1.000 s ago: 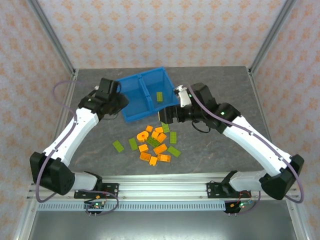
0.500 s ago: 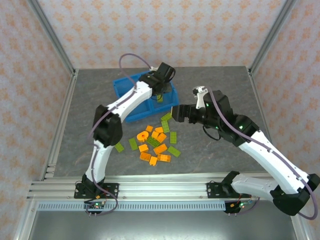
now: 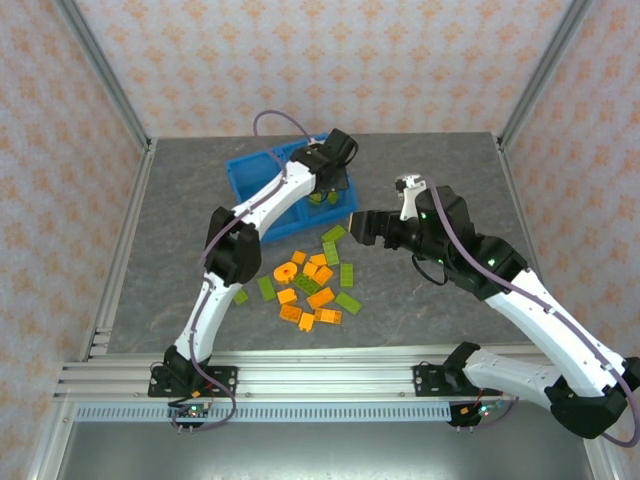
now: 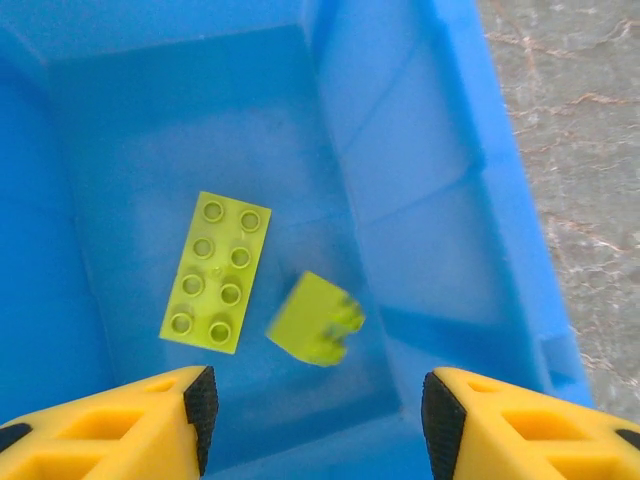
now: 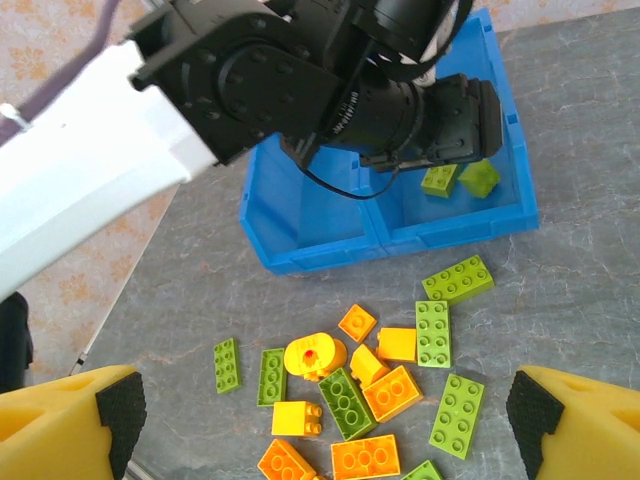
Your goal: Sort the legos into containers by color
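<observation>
From the top, my left gripper (image 3: pixel 323 190) hangs over the bin's (image 3: pixel 243 178) right compartment, which I take as the green side. The loose legos (image 3: pixel 310 285) lie mixed on the table (image 3: pixel 450 180) just in front of the bin. My right gripper (image 3: pixel 358 227) hovers near the heap's far edge.

On the left wrist, the gripper (image 4: pixel 315 405) is open with nothing between its jaws. Below it a flat green brick (image 4: pixel 215 270) lies studs up on the compartment floor. A small green brick (image 4: pixel 315 318) beside it is tilted and blurred, so I judge it is tumbling.

On the right wrist, the gripper (image 5: pixel 325 410) is spread wide and empty above the heap, placed, I think, for a pick.
</observation>
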`<action>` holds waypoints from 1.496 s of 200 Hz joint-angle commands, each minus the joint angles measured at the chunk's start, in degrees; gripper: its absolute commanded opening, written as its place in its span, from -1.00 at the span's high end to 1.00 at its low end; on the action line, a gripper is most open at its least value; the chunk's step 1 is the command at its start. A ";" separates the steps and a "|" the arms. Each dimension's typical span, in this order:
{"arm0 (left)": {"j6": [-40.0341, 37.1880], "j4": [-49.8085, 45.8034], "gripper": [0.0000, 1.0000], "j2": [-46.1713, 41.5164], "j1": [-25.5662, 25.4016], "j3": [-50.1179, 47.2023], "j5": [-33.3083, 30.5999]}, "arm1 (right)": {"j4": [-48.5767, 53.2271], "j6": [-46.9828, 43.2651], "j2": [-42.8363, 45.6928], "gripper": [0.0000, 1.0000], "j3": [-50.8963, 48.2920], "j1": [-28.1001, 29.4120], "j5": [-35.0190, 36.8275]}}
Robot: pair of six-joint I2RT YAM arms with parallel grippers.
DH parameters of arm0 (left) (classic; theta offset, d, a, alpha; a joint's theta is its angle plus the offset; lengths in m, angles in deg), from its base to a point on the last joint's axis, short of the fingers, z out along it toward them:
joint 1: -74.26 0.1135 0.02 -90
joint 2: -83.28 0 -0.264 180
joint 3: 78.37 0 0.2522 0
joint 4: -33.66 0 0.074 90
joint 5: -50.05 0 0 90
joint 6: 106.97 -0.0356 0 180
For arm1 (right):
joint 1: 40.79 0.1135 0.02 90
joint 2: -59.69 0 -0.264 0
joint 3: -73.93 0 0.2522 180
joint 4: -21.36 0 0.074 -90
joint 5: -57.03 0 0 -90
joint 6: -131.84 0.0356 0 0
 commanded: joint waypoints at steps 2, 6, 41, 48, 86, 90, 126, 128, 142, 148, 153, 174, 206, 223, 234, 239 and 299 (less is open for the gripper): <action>-0.30 -2.96 -0.18 -12.44 0.00 -1.14 -0.10 | 0.42 -0.65 0.48 -0.90 -0.48 0.30 2.05; -0.19 -2.82 -0.17 -14.65 -0.02 -2.94 -0.16 | 0.36 -0.79 0.48 -0.90 -0.56 0.28 2.22; 2.23 2.06 -0.16 -41.58 -0.04 -30.52 -5.07 | -1.45 -2.24 0.07 -0.92 -2.60 0.33 3.10; 3.51 1.76 -0.16 -46.96 -0.01 -36.81 -6.88 | -2.37 -2.72 -0.19 -0.93 -3.04 0.27 2.74; 15.17 -8.01 -0.15 -69.78 0.04 -62.24 -9.02 | -6.77 -7.77 -4.10 -0.97 -3.99 0.27 -11.31; 16.49 -8.70 -0.15 -71.45 0.08 -64.70 -7.90 | -7.16 -8.16 -4.70 -0.97 -4.04 0.27 -13.36; 27.78 -6.00 -0.19 -78.30 0.06 -86.20 4.69 | -9.68 -7.38 -12.03 -0.95 -2.47 0.36 -28.13; 28.20 -5.42 -0.19 -78.34 0.05 -87.23 5.03 | -9.64 -7.29 -12.62 -0.95 -2.38 0.44 -28.32; 30.02 -1.08 -0.22 -78.16 0.11 -92.75 5.41 | -9.56 -7.64 -13.58 -0.95 -2.30 0.69 -27.53; 29.51 1.01 -0.27 -77.68 0.11 -94.12 4.54 | -9.69 -7.80 -13.61 -0.95 -2.45 0.80 -27.10; 28.84 2.28 -0.31 -76.95 0.11 -94.65 3.37 | -9.72 -7.96 -13.41 -0.95 -2.60 0.89 -26.82; 25.60 4.06 -0.45 -71.57 0.68 -93.26 0.09 | -9.32 -7.99 -12.38 -0.95 -2.90 0.89 -24.78; 19.47 9.02 -0.50 -62.34 4.10 -90.78 1.28 | -8.69 -7.76 -11.09 -0.95 -4.23 0.89 -23.06; 18.10 11.00 -0.50 -59.71 4.96 -90.36 0.61 | -7.80 -7.47 -11.13 -0.95 -4.08 0.89 -22.83; 17.64 12.63 -0.48 -58.41 5.90 -91.11 1.22 | -7.57 -7.04 -11.13 -0.95 -4.01 0.89 -22.50; 17.53 13.39 -0.47 -57.83 6.54 -91.53 1.81 | -7.62 -7.01 -11.12 -0.95 -4.14 0.90 -22.36; 17.94 19.21 -0.04 -56.04 9.10 -97.28 5.45 | -7.97 -5.87 -11.13 -0.95 -3.23 0.89 -21.07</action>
